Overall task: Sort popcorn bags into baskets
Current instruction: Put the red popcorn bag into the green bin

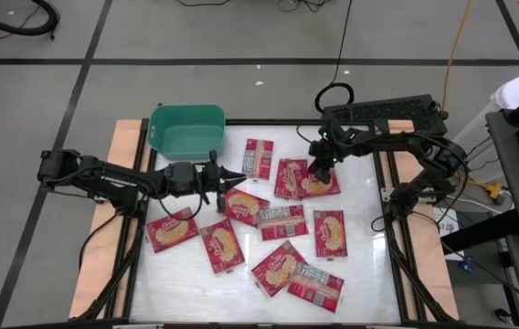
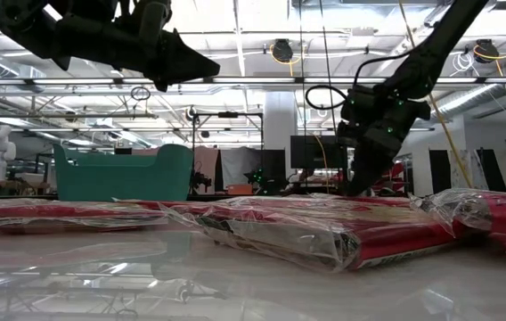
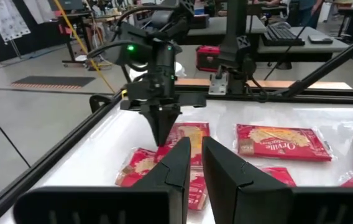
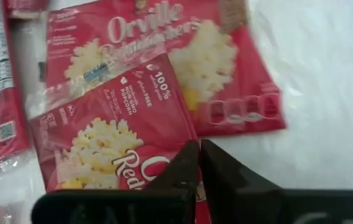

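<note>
Directly under my right gripper [image 4: 196, 163], fingers pressed together: two overlapped flat red plastic popcorn packets [image 4: 117, 130], yellow popcorn face up. Fingertips are down at the upper packet's edge; whether film is pinched, I cannot tell. That packet's long axis runs roughly in line with the fingers. The teal-green rounded plastic bin [image 1: 186, 131] lies well off toward the left arm. Left gripper [image 1: 232, 177] hovers nearly closed, empty, much nearer the bin.

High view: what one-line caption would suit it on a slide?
Right end effector shut on overlapping popcorn bags; left end effector hovers near the teal basket.
</note>
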